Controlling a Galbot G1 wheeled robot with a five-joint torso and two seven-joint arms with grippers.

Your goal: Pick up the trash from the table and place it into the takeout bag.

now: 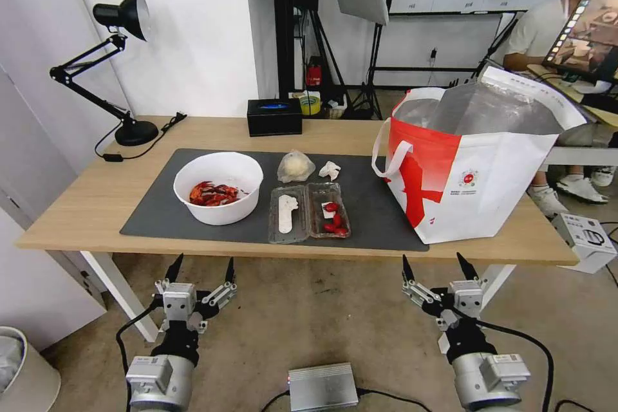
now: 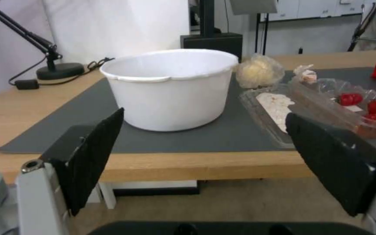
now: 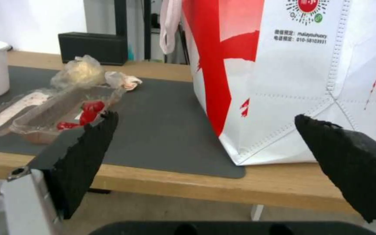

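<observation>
Both grippers, left [image 1: 200, 268] & right [image 1: 439, 265], hung short of table [image 1: 77, 206] edge, fingers spread, empty. Clamshell tray [image 1: 309, 211] lay just left of takeout bag [image 1: 479, 161]. Rec: grip tray rim, keep level.

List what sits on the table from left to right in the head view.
Black desk lamp → white bowl of red shells → clear clamshell tray → white and red takeout bag.
</observation>
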